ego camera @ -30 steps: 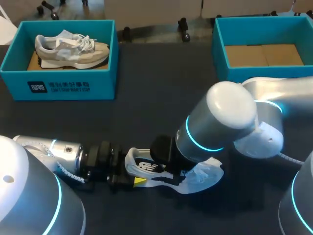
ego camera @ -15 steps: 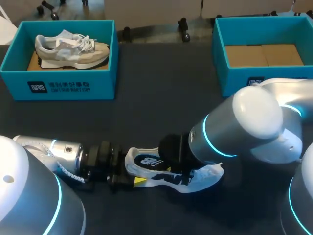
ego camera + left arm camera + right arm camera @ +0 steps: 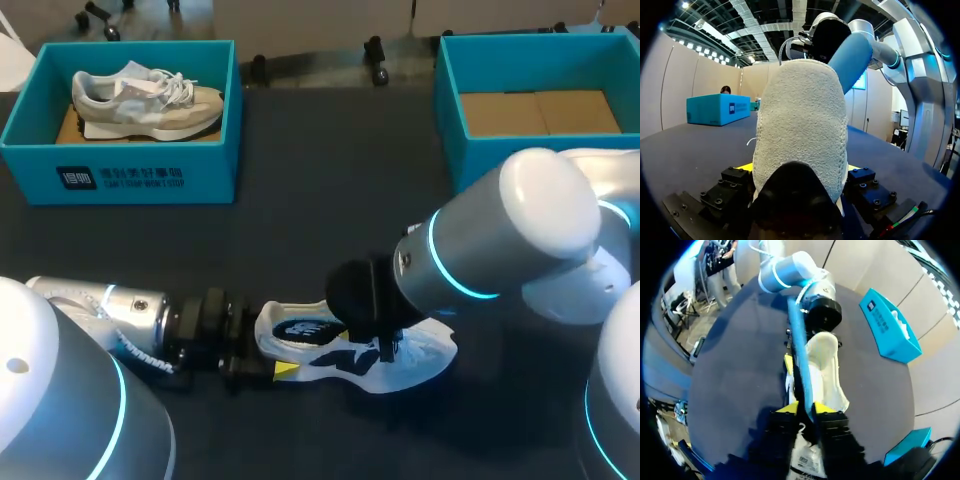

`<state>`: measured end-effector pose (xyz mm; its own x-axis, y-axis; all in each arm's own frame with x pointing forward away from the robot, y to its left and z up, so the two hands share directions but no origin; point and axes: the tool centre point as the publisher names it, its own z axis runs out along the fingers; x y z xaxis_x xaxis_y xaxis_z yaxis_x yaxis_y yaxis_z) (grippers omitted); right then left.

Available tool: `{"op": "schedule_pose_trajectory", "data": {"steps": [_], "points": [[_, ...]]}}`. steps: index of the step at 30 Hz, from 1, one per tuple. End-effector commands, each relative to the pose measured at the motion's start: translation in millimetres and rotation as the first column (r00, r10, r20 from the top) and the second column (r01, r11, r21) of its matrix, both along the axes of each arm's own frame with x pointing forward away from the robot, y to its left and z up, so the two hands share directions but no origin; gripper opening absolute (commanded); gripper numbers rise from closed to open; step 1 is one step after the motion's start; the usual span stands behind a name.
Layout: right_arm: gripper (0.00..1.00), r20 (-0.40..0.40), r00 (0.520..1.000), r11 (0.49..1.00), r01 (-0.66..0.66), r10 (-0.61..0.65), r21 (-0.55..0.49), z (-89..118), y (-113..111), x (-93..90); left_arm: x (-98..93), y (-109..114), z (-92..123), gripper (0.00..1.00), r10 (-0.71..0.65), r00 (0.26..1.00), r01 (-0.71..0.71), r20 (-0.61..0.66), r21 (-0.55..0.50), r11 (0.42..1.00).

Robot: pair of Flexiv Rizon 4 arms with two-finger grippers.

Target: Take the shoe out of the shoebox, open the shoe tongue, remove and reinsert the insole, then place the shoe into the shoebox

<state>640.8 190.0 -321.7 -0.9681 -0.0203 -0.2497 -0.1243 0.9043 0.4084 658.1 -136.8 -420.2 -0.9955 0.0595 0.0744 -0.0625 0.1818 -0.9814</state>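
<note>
**Left gripper** (image 3: pixel 797 170): closed on the heel of the white knit sneaker (image 3: pixel 418 354), with one yellow-tipped finger against each side of the heel. The left arm enters low from the left, close to the black table (image 3: pixel 320 190).

**Sneaker**: lies on its sole on the table at the near middle, outside both boxes, with the toe towards the right arm.

**Right gripper** (image 3: pixel 805 410): sits above the sneaker's mid-section. Its fingers are nearly together and pinch the thin blue insole (image 3: pixel 799 355) edge-on between the yellow tips. The insole rises above the heel collar. Its lower end is hidden behind the heel.

**Teal cardboard shoebox at far left** (image 3: pixel 140 172): holds a grey-beige sneaker (image 3: pixel 145 98) lying on its sole.

**Second teal shoebox at far right** (image 3: pixel 480 160): shows a bare brown cardboard floor, well apart from the held sneaker
</note>
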Motion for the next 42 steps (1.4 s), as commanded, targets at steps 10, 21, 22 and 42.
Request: {"op": "schedule_pose_trajectory", "data": {"steps": [10, 21, 22, 42], "points": [[0.42, -0.017, 1.000, 0.999, -0.023, 0.023, -0.027, 22.2, -0.8, -1.7, 1.9, 0.8, -3.5, 0.00, 0.002, 1.000, -0.002, -0.001, 0.001, 1.000], [0.40, -0.086, 0.994, 0.998, -0.060, 0.063, 0.033, 29.5, -7.8, 3.9, 1.9, 0.8, -3.5, 0.00, 0.002, 1.000, -0.002, -0.001, 0.001, 1.000], [0.41, -0.099, 0.993, 0.997, -0.063, 0.067, 0.041, 30.4, -8.2, 5.9, 1.9, 0.8, -3.5, 0.00, 0.002, 1.000, -0.002, -0.001, 0.001, 1.000], [0.46, -0.342, 0.928, 0.989, -0.141, 0.145, 0.038, 44.3, 14.7, 23.2, 1.9, 0.8, -3.5, 0.00, 0.002, 1.000, -0.002, -0.001, 0.001, 1.000]]}}
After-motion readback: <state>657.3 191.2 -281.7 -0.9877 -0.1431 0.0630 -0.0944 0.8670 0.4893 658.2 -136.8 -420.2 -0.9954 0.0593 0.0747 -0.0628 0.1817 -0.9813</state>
